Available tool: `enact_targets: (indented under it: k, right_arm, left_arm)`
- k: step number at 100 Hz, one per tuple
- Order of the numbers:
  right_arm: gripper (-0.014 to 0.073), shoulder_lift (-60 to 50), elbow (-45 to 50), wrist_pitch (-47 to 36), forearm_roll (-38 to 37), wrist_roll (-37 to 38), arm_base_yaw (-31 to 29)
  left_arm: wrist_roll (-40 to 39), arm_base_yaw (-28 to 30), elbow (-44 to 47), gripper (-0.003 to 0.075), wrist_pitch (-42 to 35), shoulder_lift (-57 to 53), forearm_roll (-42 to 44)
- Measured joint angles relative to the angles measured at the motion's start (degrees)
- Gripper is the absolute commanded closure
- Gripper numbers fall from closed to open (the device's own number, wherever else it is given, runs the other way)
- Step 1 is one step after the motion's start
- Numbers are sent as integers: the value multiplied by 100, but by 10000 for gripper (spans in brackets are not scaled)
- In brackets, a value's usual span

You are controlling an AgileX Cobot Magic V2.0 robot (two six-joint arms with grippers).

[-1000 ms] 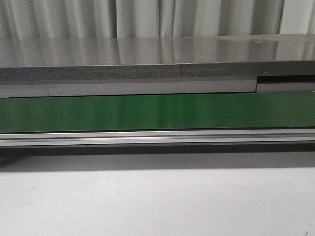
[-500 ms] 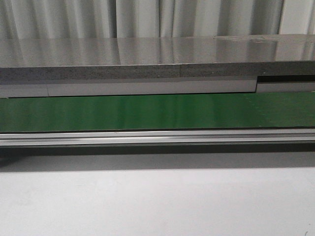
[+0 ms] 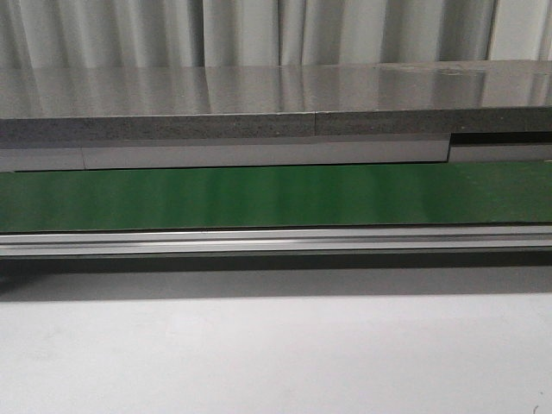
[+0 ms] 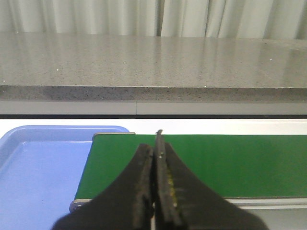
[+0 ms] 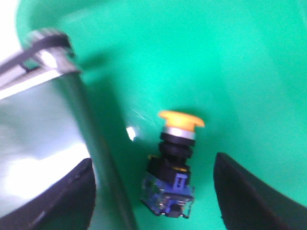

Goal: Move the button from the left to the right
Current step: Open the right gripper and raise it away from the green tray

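Observation:
In the right wrist view the button (image 5: 173,160) lies on the floor of a green bin (image 5: 240,57). It has a yellow mushroom cap (image 5: 181,119), a black collar and a blue-and-clear switch body. My right gripper (image 5: 153,161) is open, one finger on each side of the button and neither touching it. One of those fingers stands outside the bin's wall (image 5: 98,158). My left gripper (image 4: 156,146) is shut with nothing in it, over the left end of the green conveyor belt (image 4: 230,163). Neither gripper nor the button shows in the front view.
A blue tray (image 4: 43,167) sits at the left end of the belt. The green belt (image 3: 276,197) runs across the front view with an aluminium rail (image 3: 276,240) along its near side. A grey speckled counter (image 3: 259,103) lies behind it, a white table (image 3: 276,354) in front.

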Motion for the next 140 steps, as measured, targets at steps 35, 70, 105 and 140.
enact_targets:
  k: [35, 70, 105, 140]
  right_arm:
    - [72, -1561, 138, -390, 73, 0, 875]
    - [72, -3510, 1770, -1382, 105, 0, 1862]
    - [72, -5956, 4190, -2688, 105, 0, 2224]
    - [75, -8103, 5085, -1976, 105, 0, 2232]
  left_arm:
    - [0, 0, 0, 741, 0, 0, 0]
    - [0, 0, 0, 741, 0, 0, 0]
    - [0, 0, 0, 741, 0, 0, 0]
    - [0, 0, 0, 741, 0, 0, 0]
